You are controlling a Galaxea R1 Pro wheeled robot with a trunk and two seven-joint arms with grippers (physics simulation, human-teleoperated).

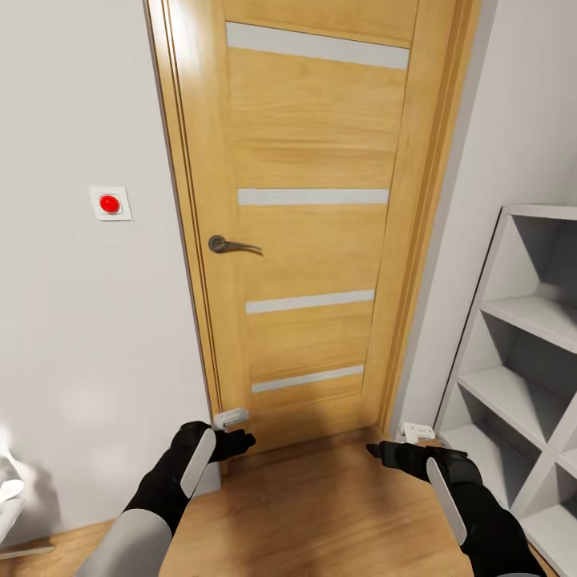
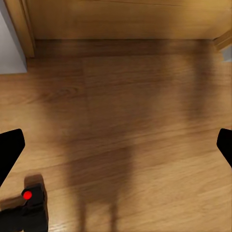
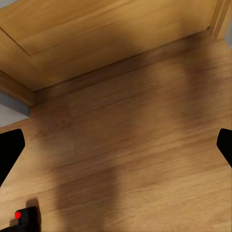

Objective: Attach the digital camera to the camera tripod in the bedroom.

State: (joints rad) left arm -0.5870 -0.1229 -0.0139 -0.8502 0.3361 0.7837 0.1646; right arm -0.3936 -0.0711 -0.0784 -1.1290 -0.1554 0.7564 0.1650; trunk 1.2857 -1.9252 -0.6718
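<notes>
Wood floor (image 2: 125,121): digital camera (image 2: 30,200) beside left fingers (image 2: 9,147).

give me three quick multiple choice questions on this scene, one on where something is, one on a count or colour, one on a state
1. Where is the white cube shelf relative to the oak door?
A. to its right
B. to its left
C. above it

2. How many pale horizontal strips cross the door?
A. two
B. four
C. six

3. What state is the door in?
A. wide open
B. off its hinges
C. closed

Answers:
1. A, the head view has the shelf at the right edge, past the door frame.
2. B, four grey strips are stacked down the panel.
3. C, the panel sits flush in its frame, with the handle level.
</notes>
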